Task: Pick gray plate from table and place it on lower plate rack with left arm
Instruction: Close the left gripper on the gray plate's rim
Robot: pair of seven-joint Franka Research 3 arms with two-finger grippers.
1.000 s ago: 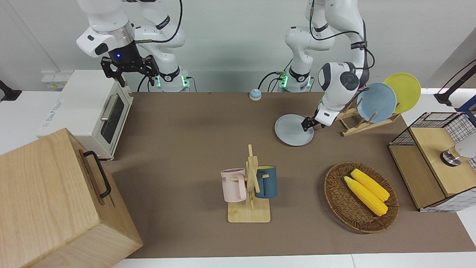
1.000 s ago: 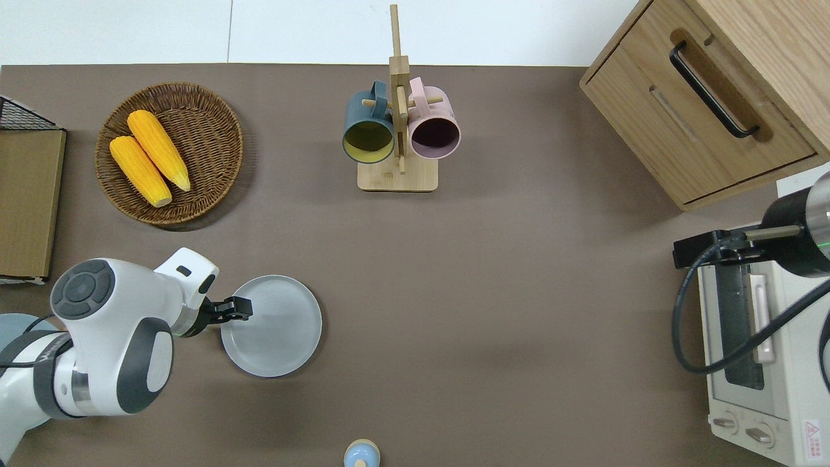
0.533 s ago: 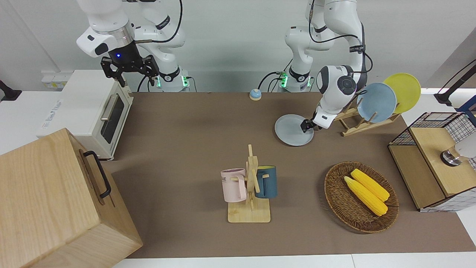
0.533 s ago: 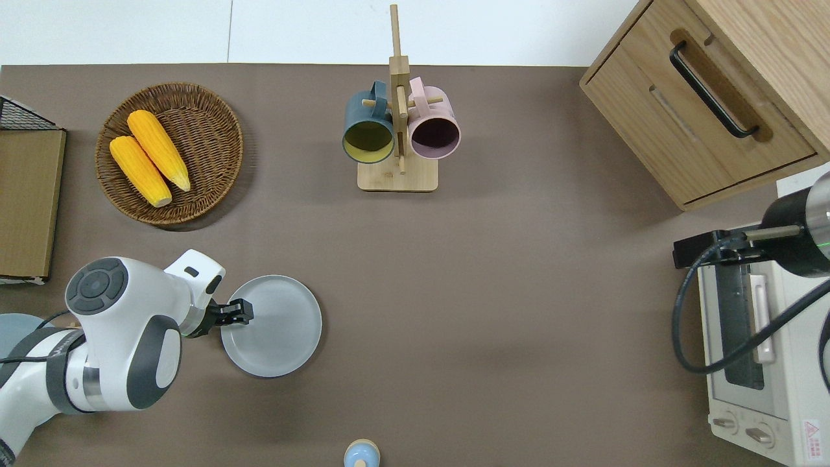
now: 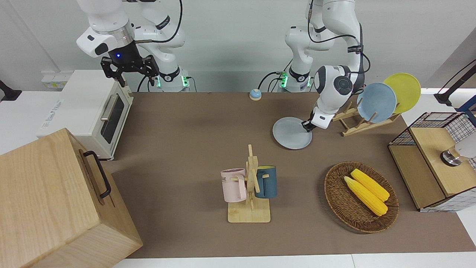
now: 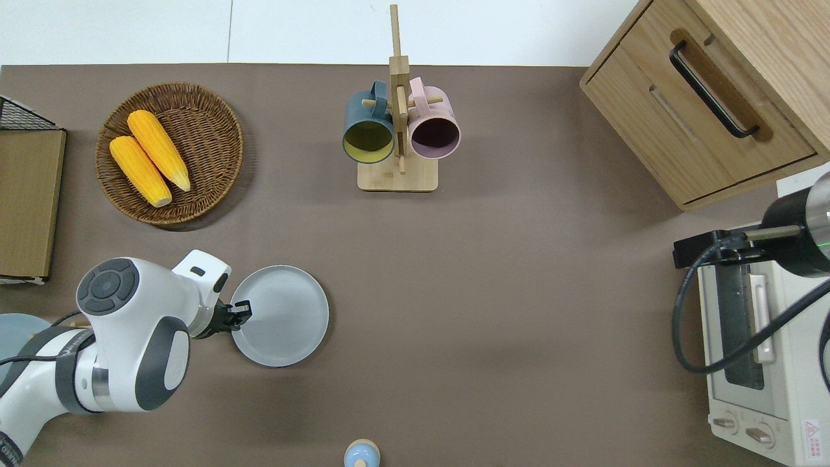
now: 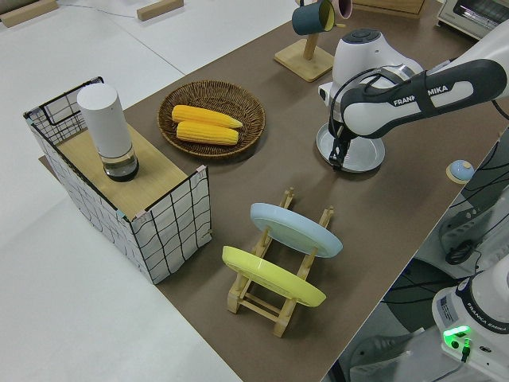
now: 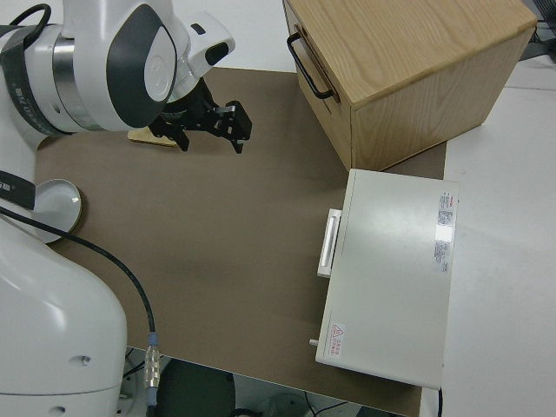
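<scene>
- The right arm is parked, its gripper (image 5: 128,70) held with the fingers spread apart.
- The gray plate (image 6: 280,316) is not yet lifted: against the views of a second ago it is shifted a little toward the mug tree (image 6: 397,123) and the middle of the table (image 6: 519,311).
- The left gripper (image 6: 235,314) is clamped on that rim, at the edge toward the left arm's end of the table; the fingers are closed on the plate's lip.
- In the front view the plate (image 5: 292,133) is seemingly still resting on the brown mat.
- The pick is judged to be under way: grasp made, lift not yet started.
- The lower plate rack (image 7: 280,290) is waiting toward the left arm's end, with a sky-blue plate (image 7: 295,228) and a yellow plate (image 7: 273,276) already standing in it; the free pegs nearest the gripper look the likely slot.
</scene>
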